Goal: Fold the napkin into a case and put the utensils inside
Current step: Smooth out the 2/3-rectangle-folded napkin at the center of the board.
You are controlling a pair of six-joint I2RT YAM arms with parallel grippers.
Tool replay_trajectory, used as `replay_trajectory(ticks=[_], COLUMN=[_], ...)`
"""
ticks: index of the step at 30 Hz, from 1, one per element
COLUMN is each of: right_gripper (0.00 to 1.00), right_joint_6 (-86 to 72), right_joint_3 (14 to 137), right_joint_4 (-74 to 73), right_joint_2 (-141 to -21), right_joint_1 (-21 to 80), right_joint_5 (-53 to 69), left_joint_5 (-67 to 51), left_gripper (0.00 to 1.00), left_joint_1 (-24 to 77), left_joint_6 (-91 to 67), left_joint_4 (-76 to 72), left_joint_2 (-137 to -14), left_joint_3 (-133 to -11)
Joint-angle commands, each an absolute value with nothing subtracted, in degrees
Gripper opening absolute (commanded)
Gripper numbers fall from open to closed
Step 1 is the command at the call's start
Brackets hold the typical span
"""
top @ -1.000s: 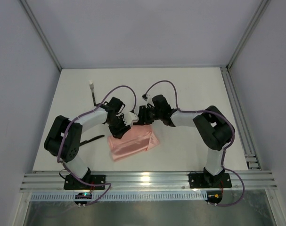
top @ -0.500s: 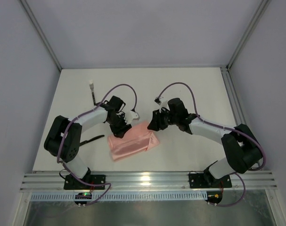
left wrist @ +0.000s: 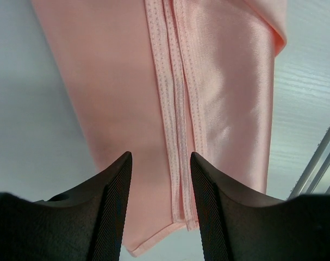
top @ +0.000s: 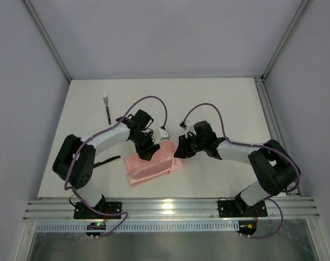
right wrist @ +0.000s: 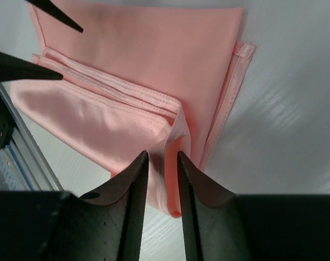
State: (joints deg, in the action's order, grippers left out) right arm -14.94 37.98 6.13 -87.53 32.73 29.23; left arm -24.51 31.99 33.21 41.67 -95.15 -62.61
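Note:
The salmon-pink napkin (top: 148, 169) lies folded into a flat oblong between the two arms. My left gripper (top: 148, 149) hovers open over its upper left part, and the hemmed seam (left wrist: 173, 109) runs between the open jaws (left wrist: 160, 157). At the napkin's right end, my right gripper (top: 181, 151) is closing on a raised fold of the napkin (right wrist: 175, 128), still loose between narrow jaws (right wrist: 161, 156). The two black utensils lie apart on the table: one with a white tip (top: 107, 112) at the far left, one (top: 106, 161) beside the left arm.
An aluminium rail (top: 165, 209) runs along the table's near edge, and another rail (top: 273, 125) runs down the right side. Grey walls enclose the white table (top: 219, 98) on three sides. Both arms' cables loop above the napkin.
The right gripper left the napkin's far edge, swung right, and came down at its right end, narrowing onto a fold. The left gripper shifted right, further over the napkin.

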Motion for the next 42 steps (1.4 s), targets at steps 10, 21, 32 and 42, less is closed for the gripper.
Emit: replay_trajectory(ticks=[10, 21, 32, 42], right_gripper=[0.07, 0.04, 0.04, 0.04], right_joint_6=[-29.0, -41.5, -47.8, -46.2], right_joint_3=[32.4, 24.0, 21.4, 22.8], right_joint_4=[24.1, 38.2, 46.6, 45.7], right_joint_2=[-96.5, -94.1, -93.2, -96.8], right_joint_1=[31.7, 31.6, 32.3, 32.9], right_joint_5=[25.4, 21.9, 17.1, 16.5], left_joint_5=[-26.7, -26.6, -25.1, -24.4], left_gripper=[0.46, 0.43, 0.41, 0.41], left_joint_1=[32.2, 32.2, 32.2, 32.2], left_joint_6=[33.0, 33.9, 33.2, 33.5], left_joint_4=[43.9, 43.5, 41.7, 41.7], left_joint_2=[-101.1, -100.9, -101.3, -100.4], left_joint_3=[-61.8, -59.8, -58.7, -58.9])
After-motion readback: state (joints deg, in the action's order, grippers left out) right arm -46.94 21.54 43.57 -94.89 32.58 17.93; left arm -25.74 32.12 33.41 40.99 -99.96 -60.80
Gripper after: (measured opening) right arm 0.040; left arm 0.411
